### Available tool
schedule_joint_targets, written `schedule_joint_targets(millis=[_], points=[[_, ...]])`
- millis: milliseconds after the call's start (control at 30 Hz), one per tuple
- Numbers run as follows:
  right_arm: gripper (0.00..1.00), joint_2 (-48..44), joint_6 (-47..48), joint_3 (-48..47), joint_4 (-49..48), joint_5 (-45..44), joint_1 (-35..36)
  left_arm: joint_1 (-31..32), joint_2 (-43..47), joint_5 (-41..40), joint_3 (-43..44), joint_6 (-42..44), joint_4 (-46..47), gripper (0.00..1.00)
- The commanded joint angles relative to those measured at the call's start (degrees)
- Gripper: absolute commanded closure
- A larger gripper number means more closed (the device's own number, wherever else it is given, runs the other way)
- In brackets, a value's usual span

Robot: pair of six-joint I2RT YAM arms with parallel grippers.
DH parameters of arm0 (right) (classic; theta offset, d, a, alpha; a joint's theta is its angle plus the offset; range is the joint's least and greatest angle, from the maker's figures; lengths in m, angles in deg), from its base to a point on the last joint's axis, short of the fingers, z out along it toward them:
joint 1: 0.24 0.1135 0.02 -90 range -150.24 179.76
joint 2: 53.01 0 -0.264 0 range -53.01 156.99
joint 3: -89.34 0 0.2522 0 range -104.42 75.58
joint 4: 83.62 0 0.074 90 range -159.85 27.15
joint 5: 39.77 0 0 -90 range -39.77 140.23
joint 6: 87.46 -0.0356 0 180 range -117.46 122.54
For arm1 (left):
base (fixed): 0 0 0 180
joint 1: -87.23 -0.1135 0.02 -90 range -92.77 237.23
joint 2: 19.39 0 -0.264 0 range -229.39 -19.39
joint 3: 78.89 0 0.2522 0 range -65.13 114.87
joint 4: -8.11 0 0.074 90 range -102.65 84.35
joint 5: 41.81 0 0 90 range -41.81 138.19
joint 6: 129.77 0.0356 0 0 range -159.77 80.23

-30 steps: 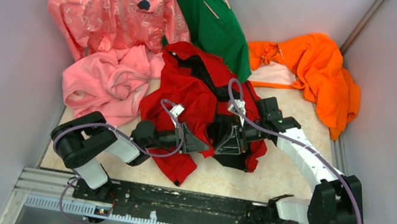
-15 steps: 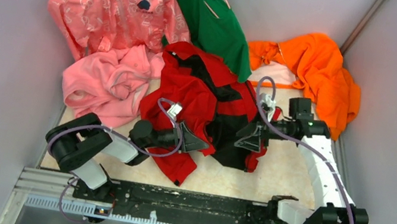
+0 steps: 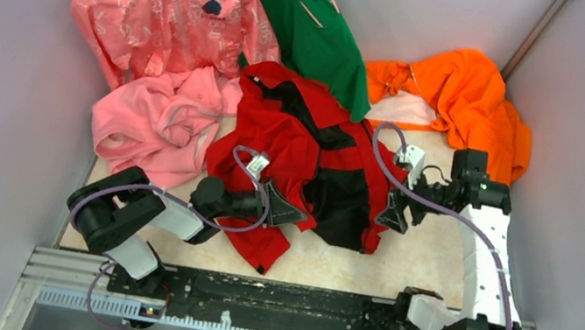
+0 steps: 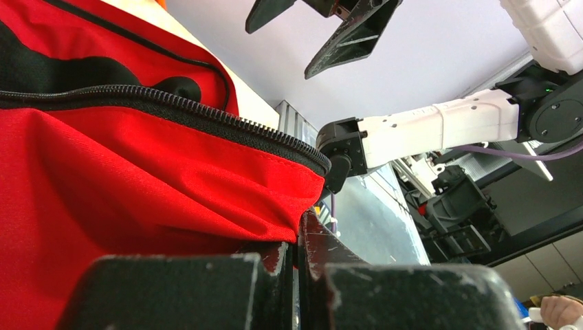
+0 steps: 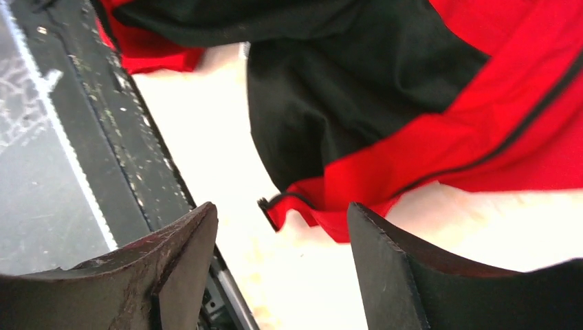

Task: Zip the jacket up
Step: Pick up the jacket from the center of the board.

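Your left fingers [image 3: 290, 211] are clamping shut on a fold of the red jacket [image 3: 300, 149], right by its zipper edge. The jacket is lying crumpled in the middle of the worktop [image 3: 426, 253], with its dark lining showing. Your right fingers [image 3: 395, 211] are standing wide apart, gripping nothing, and hovering just beside the jacket's right hem.

Bright, even light; blurry near foregrounds.

The cream counter [image 3: 426, 253] carries the crumpled red jacket [image 3: 284, 141] at its middle, a pink fleece [image 3: 155, 127] at the left and an orange garment [image 3: 476, 105] at the far right.
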Motion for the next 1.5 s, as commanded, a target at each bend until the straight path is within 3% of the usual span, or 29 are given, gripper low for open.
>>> schedule_joint_targets(millis=[0,100,267,400,667,833,1067,1300,1467], points=[[0.30,-3.01,-0.79,-0.64,0.76,-10.09,-0.39,-0.46,-0.27,2.27,1.14,2.00,4.55,1.00],[0.29,-0.50,1.55,-0.23,3.30,-12.99,-0.39,-0.75,0.08,2.88,0.82,2.29,4.78,1.00],[0.28,2.13,8.68,8.24,2.46,-13.77,0.75,-0.92,0.28,3.51,0.11,2.68,5.15,1.00],[0.21,1.69,12.55,14.02,-1.37,-8.11,1.36,-1.02,0.37,3.61,-0.11,2.49,5.80,1.00],[0.17,2.41,5.23,21.99,-18.11,-6.53,2.21,-1.12,2.66,3.05,-0.25,3.51,3.36,1.00],[0.17,4.61,2.79,21.63,-22.08,-8.64,2.94,-1.12,2.82,3.27,0.14,3.62,2.87,1.00],[0.17,7.63,9.18,19.24,-14.32,-7.59,2.89,-1.29,4.61,2.91,-0.20,4.44,1.23,1.00],[0.17,9.00,8.77,18.69,-16.79,-5.76,3.48,-1.44,3.95,3.57,0.32,4.19,1.57,1.00],[0.19,9.47,5.27,16.25,-16.94,1.79,4.14,-1.53,4.64,2.93,-0.17,4.24,1.53,1.00]])
